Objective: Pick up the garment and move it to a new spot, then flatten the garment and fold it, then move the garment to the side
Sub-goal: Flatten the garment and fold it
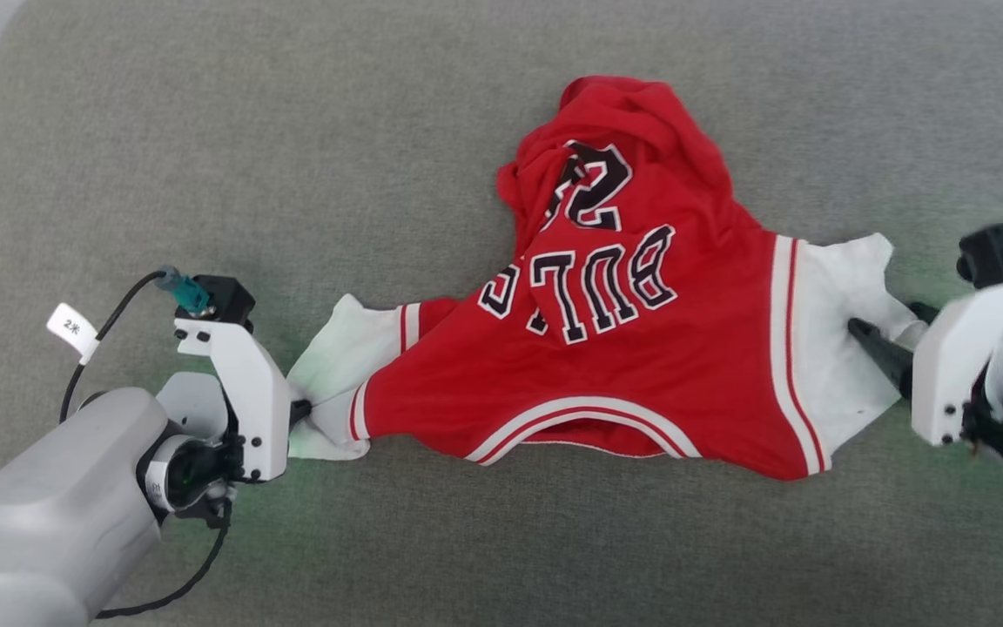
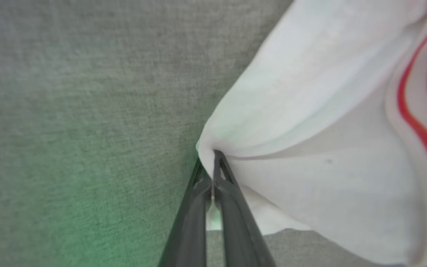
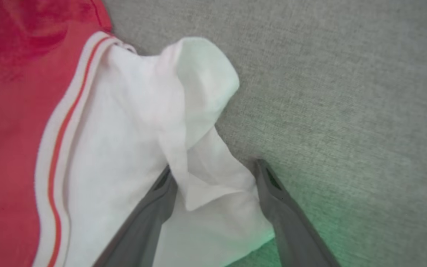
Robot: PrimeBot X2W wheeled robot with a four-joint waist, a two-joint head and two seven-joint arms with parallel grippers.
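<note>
Soft red jersey shirt [image 1: 623, 374] with white sleeves, left gripper [image 2: 213, 165] fingers pinching one sleeve's edge, right gripper [image 3: 215, 170] fingers spread astride other sleeve.

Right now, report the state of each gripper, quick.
Left gripper: shut on the garment, pinching a white sleeve.
Right gripper: open, straddling the other sleeve, not yet clamped.
</note>
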